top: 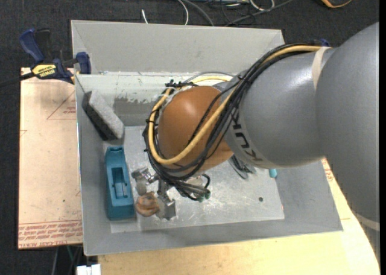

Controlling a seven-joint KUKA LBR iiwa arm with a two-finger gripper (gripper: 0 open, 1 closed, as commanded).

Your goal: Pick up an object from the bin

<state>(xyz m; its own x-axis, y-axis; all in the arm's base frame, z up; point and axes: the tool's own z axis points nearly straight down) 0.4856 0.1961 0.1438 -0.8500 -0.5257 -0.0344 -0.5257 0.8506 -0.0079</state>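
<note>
My gripper [155,193] is low over the bin's front left part, under the orange wrist cover. Its two metal fingers stand apart, one fingertip [142,177] to the upper left and the other toward the bin's front edge, so it is open. A small round brownish thing [145,206] lies on the bin floor at the left edge of the gap, close beside the front finger; I cannot tell whether it touches it. A blue tape dispenser [117,183] lies lengthwise just left of the gripper, along the bin's left wall.
A grey and black block [103,116] lies tilted in the back left corner. A small teal piece [273,173] lies on the floor right of the wrist. The arm and its cables cover the bin's middle and right.
</note>
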